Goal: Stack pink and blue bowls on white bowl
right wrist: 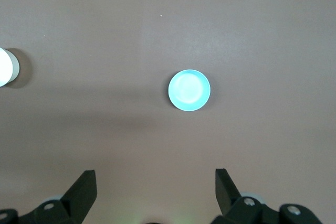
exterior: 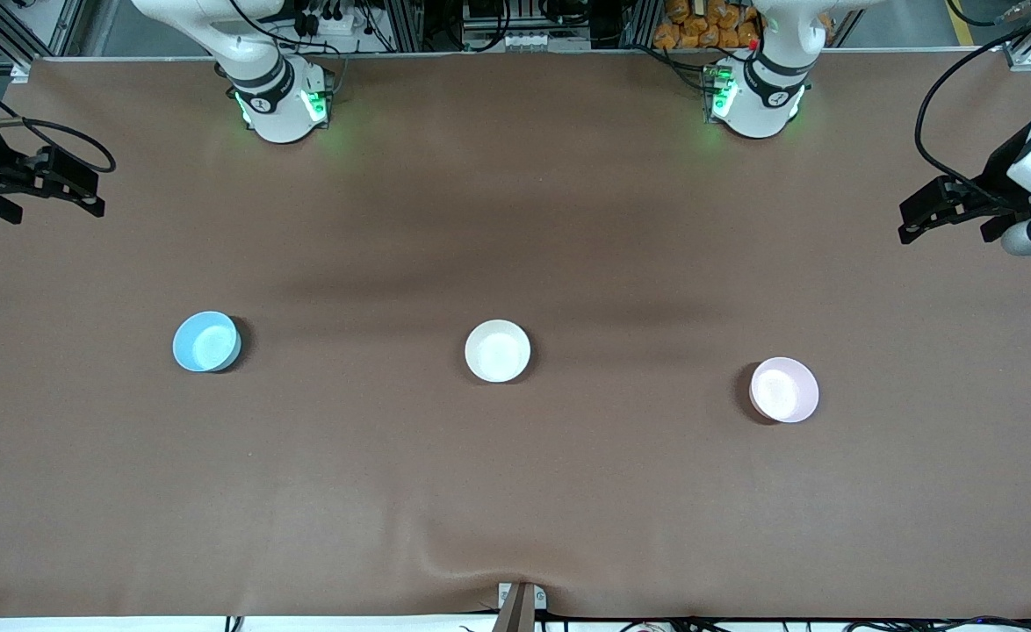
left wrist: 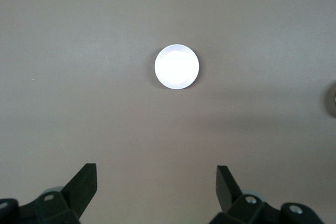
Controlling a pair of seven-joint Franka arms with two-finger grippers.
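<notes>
You are looking down on a brown table (exterior: 515,491) with three small, round, glossy bowls, all upright and well apart. The white bowl (exterior: 498,351) sits at the centre. The blue bowl (exterior: 205,341) lies at its nine o'clock, toward the right arm's end. The pink bowl (exterior: 783,390) lies near its four o'clock, toward the left arm's end. The right gripper (exterior: 85,200) hangs at the table's ten o'clock edge, fingers spread and holding nothing. The left gripper (exterior: 919,219) hangs at the two o'clock edge, likewise spread and holding nothing.
</notes>
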